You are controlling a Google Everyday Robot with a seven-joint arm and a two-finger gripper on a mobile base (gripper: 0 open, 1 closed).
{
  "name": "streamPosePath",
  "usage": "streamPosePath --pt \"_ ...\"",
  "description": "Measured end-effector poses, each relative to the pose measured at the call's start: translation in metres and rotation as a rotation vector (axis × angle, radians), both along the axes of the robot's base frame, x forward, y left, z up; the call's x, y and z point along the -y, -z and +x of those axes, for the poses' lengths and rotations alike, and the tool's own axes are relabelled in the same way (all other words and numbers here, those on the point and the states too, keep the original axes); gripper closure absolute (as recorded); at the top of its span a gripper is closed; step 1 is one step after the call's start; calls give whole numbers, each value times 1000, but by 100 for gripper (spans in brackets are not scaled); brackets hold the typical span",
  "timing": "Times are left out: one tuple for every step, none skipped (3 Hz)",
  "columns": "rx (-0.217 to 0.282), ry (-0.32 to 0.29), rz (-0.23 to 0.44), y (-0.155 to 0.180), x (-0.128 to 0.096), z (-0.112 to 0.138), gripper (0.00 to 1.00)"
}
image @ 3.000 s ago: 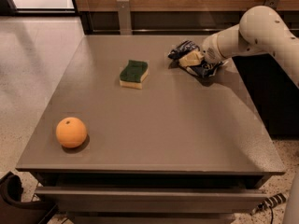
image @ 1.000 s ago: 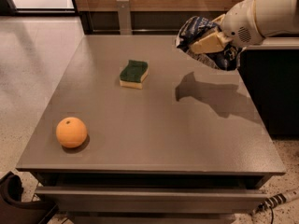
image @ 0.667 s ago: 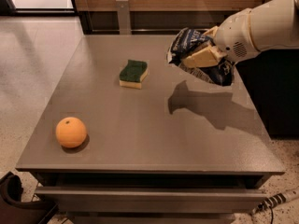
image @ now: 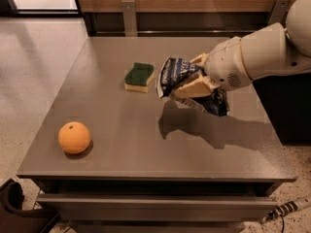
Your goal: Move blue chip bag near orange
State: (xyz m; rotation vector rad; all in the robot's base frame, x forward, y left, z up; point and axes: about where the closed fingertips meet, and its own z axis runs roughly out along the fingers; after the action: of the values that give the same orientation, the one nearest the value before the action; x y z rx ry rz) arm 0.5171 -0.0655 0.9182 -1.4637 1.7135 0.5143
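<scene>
The blue chip bag point(image: 176, 74) is held clear of the table point(image: 141, 149), pinched firmly in the gripper point(image: 193, 77), whose fingers are clamped on the foil. Within the last second it has been swung leftward from over the far right side, and it is now carried in the air just right of the sponge point(image: 139, 76), its shadow thrown on the tabletop. The orange point(image: 74, 137) is left untouched near the front left edge, well apart. The lift is judged done; little of the carry remains.
</scene>
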Motion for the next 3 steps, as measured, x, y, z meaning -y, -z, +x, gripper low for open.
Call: streamPosePath --pt "2 -36 0 5 -6 -4 100" --pt "0 -34 -3 5 -8 -6 100" --pt "2 -25 -19 6 -25 -25 100"
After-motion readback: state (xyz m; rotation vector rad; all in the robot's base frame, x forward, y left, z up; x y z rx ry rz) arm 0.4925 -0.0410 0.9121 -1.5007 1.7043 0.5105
